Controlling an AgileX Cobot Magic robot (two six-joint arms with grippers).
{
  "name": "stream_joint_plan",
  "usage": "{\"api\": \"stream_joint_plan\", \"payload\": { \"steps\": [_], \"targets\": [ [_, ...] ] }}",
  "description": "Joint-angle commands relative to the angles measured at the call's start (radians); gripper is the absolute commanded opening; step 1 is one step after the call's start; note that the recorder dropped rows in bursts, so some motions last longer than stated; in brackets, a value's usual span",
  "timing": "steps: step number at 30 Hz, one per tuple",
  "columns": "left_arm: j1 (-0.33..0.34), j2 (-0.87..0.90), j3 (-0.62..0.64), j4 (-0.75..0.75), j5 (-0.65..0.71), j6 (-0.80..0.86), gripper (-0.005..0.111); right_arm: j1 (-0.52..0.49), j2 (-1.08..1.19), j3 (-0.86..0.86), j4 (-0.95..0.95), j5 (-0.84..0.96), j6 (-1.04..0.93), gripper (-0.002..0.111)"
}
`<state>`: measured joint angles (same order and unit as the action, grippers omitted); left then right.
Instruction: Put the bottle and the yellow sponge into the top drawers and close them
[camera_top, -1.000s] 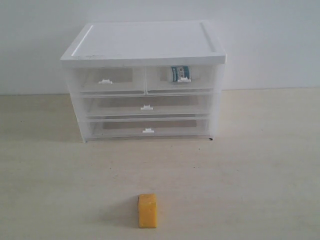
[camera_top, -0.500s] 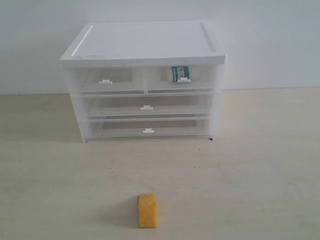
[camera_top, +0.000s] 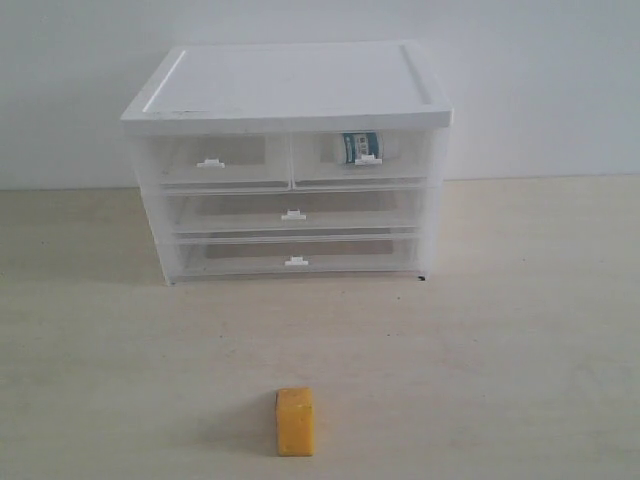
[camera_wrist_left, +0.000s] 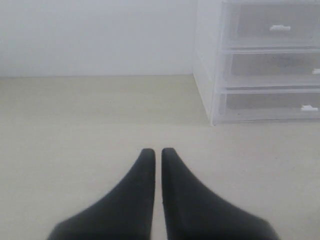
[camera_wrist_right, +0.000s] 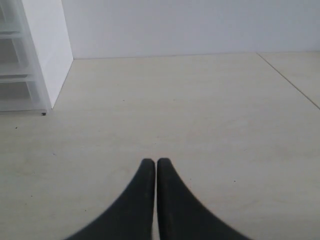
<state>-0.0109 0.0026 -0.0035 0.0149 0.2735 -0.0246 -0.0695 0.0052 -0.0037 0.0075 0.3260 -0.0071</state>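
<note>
The yellow sponge (camera_top: 295, 421) lies on the table near the front edge, well in front of the white-topped cabinet (camera_top: 290, 90). The bottle (camera_top: 361, 146) shows through the front of the right top drawer (camera_top: 362, 162), which is pushed in. The left top drawer (camera_top: 212, 163) is also pushed in and looks empty. My left gripper (camera_wrist_left: 155, 151) is shut over bare table, left of the cabinet. My right gripper (camera_wrist_right: 151, 161) is shut over bare table, right of the cabinet. Neither gripper appears in the exterior view.
Two full-width lower drawers (camera_top: 292, 214) sit pushed in below the top pair. A white wall stands behind the cabinet. In the right wrist view a seam (camera_wrist_right: 290, 80) runs across the table.
</note>
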Motion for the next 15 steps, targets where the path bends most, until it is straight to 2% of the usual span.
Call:
{"api": "stream_joint_plan", "payload": {
  "steps": [1, 10, 15],
  "targets": [
    [0.002, -0.003, 0.004, -0.085, -0.125, -0.05, 0.004, 0.002, -0.005, 0.004, 0.003, -0.003, -0.001, 0.0],
    [0.002, -0.003, 0.004, -0.125, -0.335, -0.051, 0.004, 0.002, -0.005, 0.004, 0.003, -0.003, -0.001, 0.0],
    [0.002, -0.003, 0.004, -0.125, -0.559, -0.082, 0.004, 0.002, -0.005, 0.004, 0.003, -0.003, -0.001, 0.0]
  ]
}}
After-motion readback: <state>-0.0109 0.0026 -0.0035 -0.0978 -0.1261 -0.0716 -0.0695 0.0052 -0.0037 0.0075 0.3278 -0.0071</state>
